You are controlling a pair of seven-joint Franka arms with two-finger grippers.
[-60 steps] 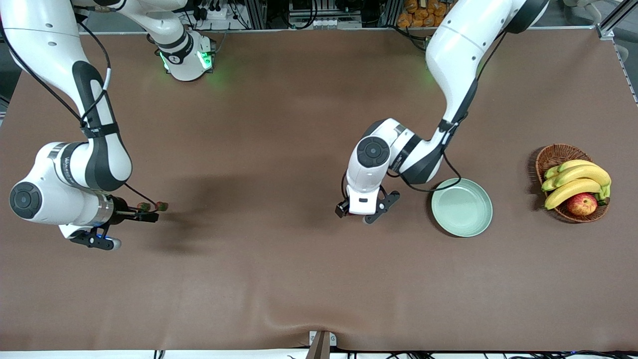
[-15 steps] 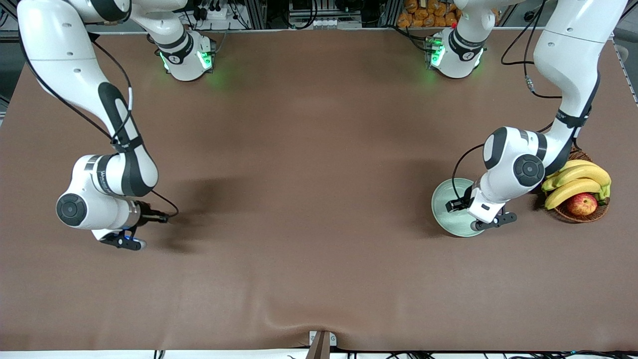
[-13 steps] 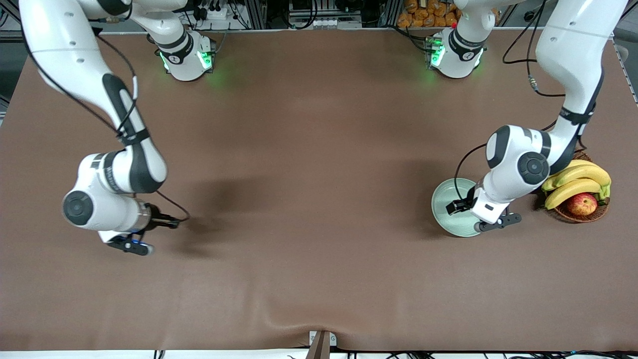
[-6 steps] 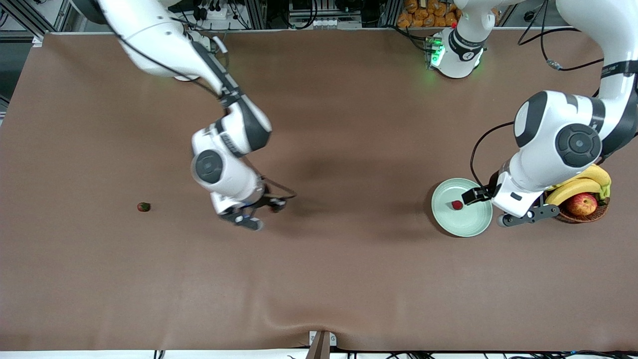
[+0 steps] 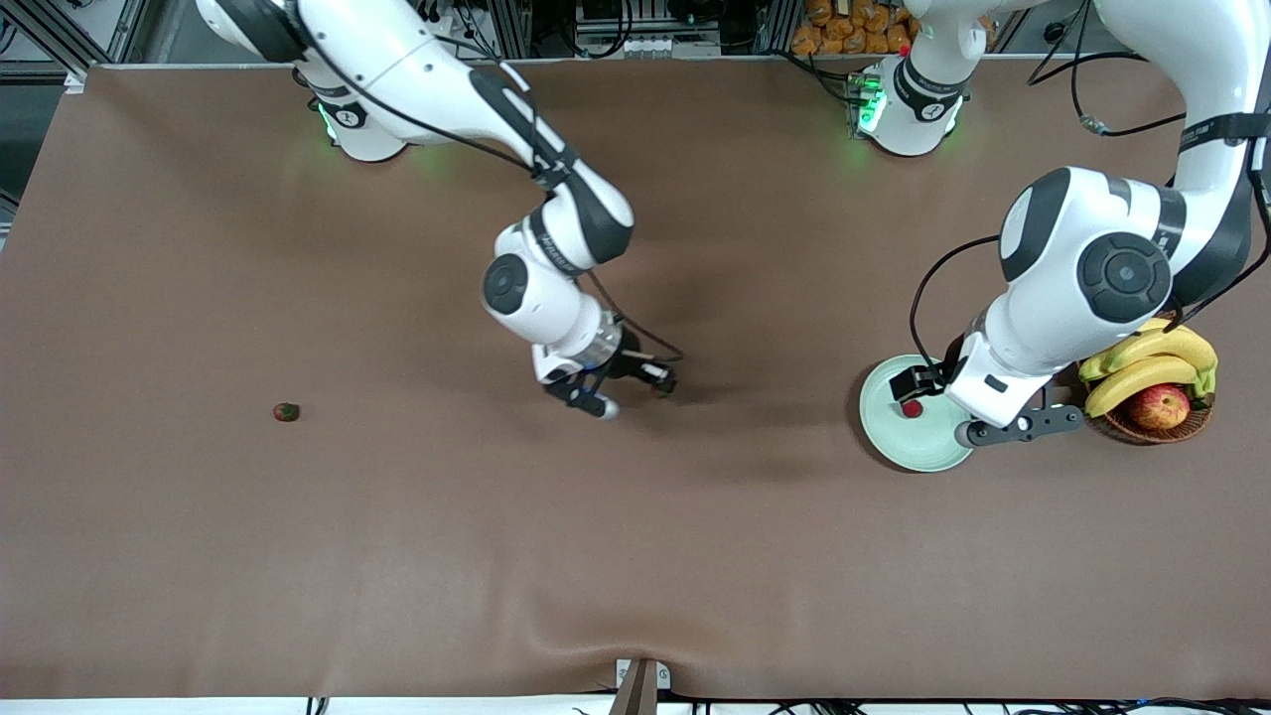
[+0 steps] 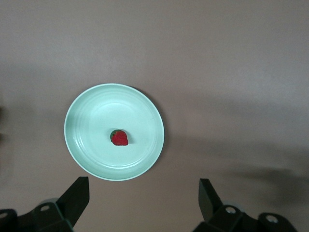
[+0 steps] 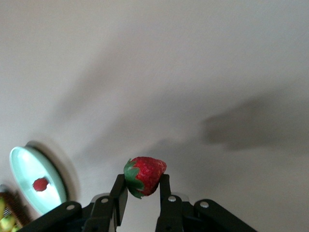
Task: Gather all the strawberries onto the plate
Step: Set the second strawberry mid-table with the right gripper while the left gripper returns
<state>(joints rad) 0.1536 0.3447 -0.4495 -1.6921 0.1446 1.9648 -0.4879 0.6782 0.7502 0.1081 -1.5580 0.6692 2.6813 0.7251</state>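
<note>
We saw a brown wicker basket (image 5: 1104, 422) sitting on the brown surface (image 5: 635, 556), at the left arm's end of it. We took that basket as our landmark. In the basket lay a bunch of yellow bananas (image 5: 1152, 365), with greenish tips at the stem end. A red-yellow apple (image 5: 1160, 406) rested in the basket too, touching the bananas and nearer to the front camera than they were. The surface around the basket carried soft dark shadows, and its cloth showed a slight wrinkle along the edge nearest the front camera.
</note>
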